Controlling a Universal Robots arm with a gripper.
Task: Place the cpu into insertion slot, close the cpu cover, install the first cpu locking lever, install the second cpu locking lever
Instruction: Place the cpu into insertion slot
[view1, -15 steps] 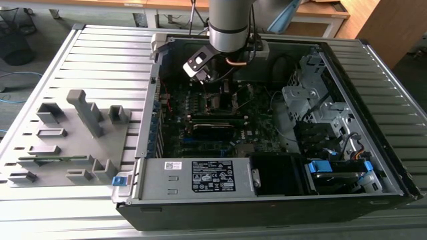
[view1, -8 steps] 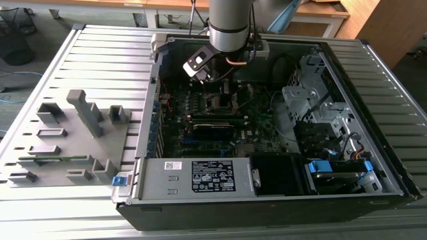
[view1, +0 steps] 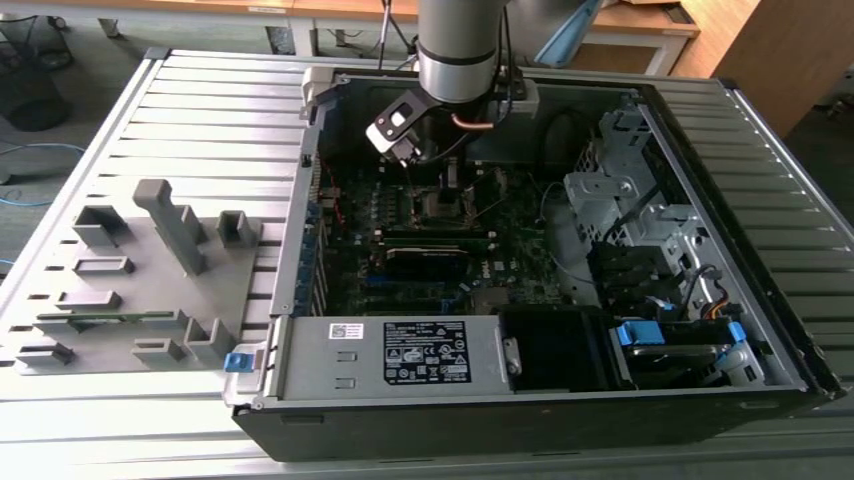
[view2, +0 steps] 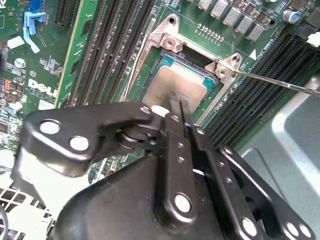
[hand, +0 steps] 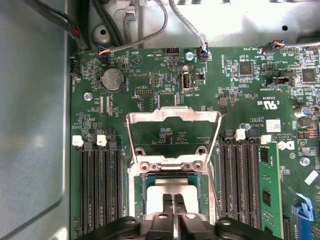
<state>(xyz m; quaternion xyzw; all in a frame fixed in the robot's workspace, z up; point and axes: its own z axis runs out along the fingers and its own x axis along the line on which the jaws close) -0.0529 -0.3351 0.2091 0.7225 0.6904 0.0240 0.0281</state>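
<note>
Dull silver-grey metal, faintly streaked, atop the cpu (view2: 177, 85). Bare bright metal with a soft sheen for the cpu cover (hand: 172, 117). Glossy green lacquer across the motherboard (hand: 150, 70), with black plastic for the memory slots (hand: 97, 185). Black, semi-gloss finish on the gripper (view2: 172, 107), dotted with shiny silver rivets (view2: 182, 202). Matt grey sheet metal for the computer case (hand: 30, 125). Smooth, ribbed pale grey metal on the tabletop (view1: 200, 110). Matt grey plastic, by the look of it, for the fixture (view1: 147, 270).

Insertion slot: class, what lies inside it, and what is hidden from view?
The cpu lies flat inside the insertion slot, silver top up; the cpu cover is open. The shut pincer covers part of the cpu's top, and the slot's floor beneath the cpu cannot be seen.
</note>
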